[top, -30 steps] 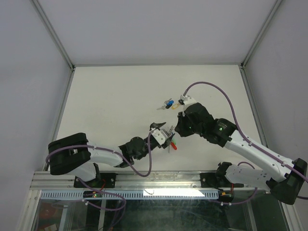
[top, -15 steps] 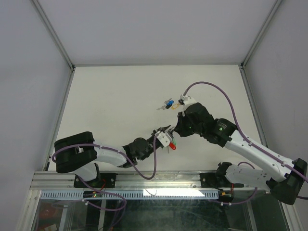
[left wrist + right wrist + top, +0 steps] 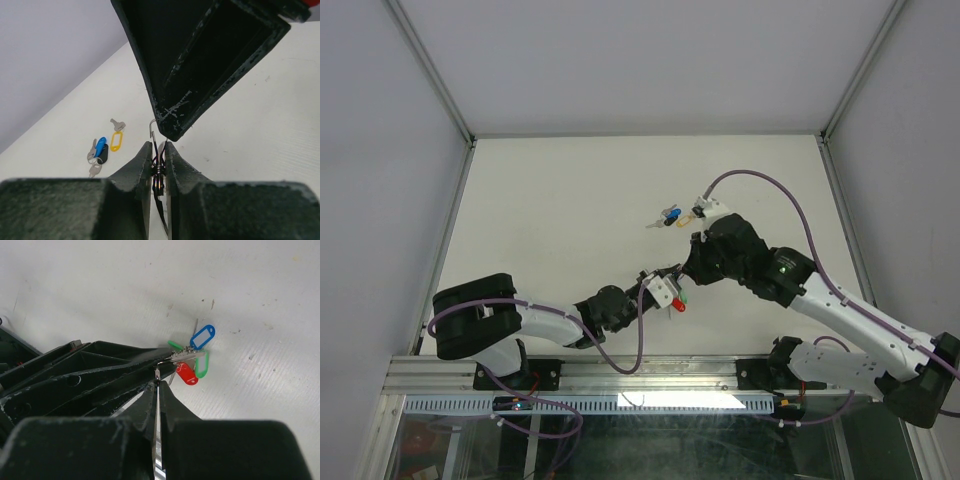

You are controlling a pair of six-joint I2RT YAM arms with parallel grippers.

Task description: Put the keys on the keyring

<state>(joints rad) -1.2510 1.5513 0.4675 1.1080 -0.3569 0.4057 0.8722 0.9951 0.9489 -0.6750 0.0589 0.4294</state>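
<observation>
The keyring (image 3: 678, 302) is a thin silver wire ring above red, green and blue-rimmed tags (image 3: 186, 374) lying on the table. It hangs well above the table between both grippers. My left gripper (image 3: 158, 150) is shut on the ring's wire coil (image 3: 159, 172). My right gripper (image 3: 157, 385) comes from the opposite side, shut on a thin silver edge of the same ring, and its black finger (image 3: 200, 70) fills the top of the left wrist view. The keys (image 3: 670, 217) lie loose further back: a blue tag (image 3: 101, 146), a yellow tag (image 3: 116, 140) and small grey keys.
A dark tag lies against the blue one among the loose keys. The white table (image 3: 550, 210) is walled on the left, back and right. The arm bases and a metal rail (image 3: 640, 375) run along the near edge.
My left gripper's jaws have closed onto the keyring and shifted slightly right toward the right gripper. The right arm has stayed put and shut.
</observation>
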